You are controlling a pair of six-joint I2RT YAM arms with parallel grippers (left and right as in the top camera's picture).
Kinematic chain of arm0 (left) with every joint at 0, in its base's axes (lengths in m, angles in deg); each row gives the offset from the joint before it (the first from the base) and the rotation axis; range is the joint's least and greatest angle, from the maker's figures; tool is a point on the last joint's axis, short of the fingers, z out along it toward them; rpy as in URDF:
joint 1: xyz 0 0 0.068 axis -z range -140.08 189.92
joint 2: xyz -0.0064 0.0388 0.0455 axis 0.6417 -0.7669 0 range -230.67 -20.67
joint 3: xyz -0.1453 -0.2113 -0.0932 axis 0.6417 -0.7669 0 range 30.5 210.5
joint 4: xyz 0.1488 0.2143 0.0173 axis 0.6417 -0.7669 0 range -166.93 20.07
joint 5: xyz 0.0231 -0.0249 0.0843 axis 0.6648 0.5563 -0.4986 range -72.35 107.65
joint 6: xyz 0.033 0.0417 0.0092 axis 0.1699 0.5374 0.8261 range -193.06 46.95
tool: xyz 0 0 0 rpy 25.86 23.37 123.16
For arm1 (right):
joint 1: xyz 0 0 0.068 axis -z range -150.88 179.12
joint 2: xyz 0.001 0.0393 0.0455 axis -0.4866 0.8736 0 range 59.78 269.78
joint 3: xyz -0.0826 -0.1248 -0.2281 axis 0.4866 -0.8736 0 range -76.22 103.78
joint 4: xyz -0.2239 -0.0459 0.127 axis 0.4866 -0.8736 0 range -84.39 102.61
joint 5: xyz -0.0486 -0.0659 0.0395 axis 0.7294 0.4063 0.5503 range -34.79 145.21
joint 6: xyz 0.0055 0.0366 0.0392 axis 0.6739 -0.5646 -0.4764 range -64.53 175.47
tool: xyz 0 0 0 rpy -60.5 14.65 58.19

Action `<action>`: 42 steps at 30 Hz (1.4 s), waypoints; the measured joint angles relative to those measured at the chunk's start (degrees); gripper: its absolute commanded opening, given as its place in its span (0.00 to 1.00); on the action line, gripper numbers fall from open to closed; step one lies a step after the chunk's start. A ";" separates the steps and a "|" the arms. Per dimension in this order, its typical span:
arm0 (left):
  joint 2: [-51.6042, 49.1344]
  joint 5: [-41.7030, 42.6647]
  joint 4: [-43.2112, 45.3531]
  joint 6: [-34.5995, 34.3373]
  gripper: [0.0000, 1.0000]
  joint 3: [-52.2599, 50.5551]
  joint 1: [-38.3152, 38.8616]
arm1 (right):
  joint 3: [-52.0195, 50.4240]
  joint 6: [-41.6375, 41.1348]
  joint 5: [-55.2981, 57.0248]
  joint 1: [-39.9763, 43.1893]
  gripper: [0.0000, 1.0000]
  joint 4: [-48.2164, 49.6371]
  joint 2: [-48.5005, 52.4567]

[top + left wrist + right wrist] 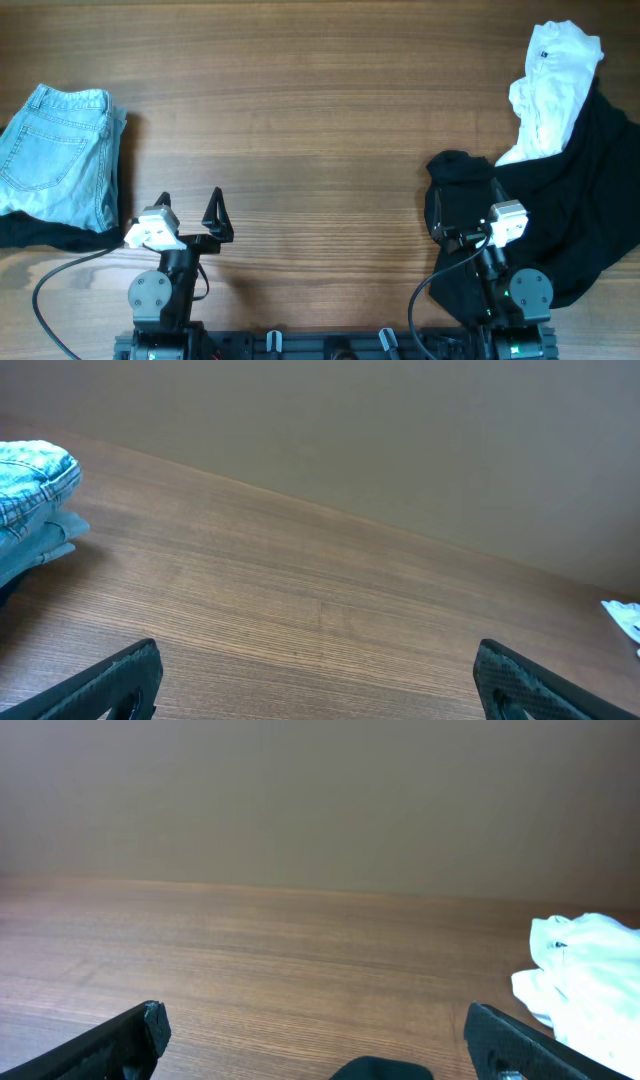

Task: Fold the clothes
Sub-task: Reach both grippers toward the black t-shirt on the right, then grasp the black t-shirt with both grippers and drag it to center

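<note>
Wooden table (320, 90); left hand (315, 675), right hand (315, 1035): spread, empty. We should pinch one edge of the black garment (590, 190), pulling it flat.

Both arms are mostly black. The left arm (165, 268) wears a white, boxy wrist module (150, 231) above a round grey joint disc (151, 293), and a thin black cable (40, 280) loops off it. The right arm (497, 265) matches: white module (507, 221), grey disc (529, 291), black lead (413, 300). Up close now, the left gripper (318, 665) shows 2 matte black, wedge-shaped fingers (120, 682) with a fine woven texture. The right gripper (315, 1025) looks identical.
</note>
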 measured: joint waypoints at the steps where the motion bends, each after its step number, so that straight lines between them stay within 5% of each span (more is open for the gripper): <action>1: 0.00 0.00 0.00 0.00 1.00 0.00 0.00 | 0.07 0.00 0.02 0.00 1.00 -0.31 0.00; 10: -9.97 0.02 -2.78 0.02 1.00 7.37 0.00 | 14.23 -2.69 2.40 0.00 0.99 -5.35 18.67; 18: -42.12 0.02 -17.64 0.00 1.00 27.96 0.00 | 43.95 -3.26 3.04 0.00 0.99 -28.83 64.28; 24: -50.71 0.02 -18.32 0.02 1.00 28.17 0.00 | 45.03 -6.54 3.61 0.00 0.79 -26.38 85.50; 26: -50.97 0.02 -18.27 0.02 1.00 28.17 0.00 | 45.00 -9.90 5.46 0.00 0.55 -24.59 89.61; 28: -50.97 0.02 -18.29 0.02 1.00 28.17 0.00 | 45.03 -12.22 6.84 0.00 0.04 -22.49 91.36; 34: -50.97 0.02 -17.46 0.02 1.00 28.20 0.00 | 47.84 -13.94 8.13 0.59 0.04 -29.24 89.92; 38: -50.97 0.02 -16.57 0.02 1.00 28.20 0.00 | 67.19 -11.34 8.11 4.31 0.04 -34.45 78.29; 42: -50.97 0.02 -16.57 0.02 1.00 28.20 0.00 | 80.74 -4.42 -8.35 2.47 0.05 -34.67 68.11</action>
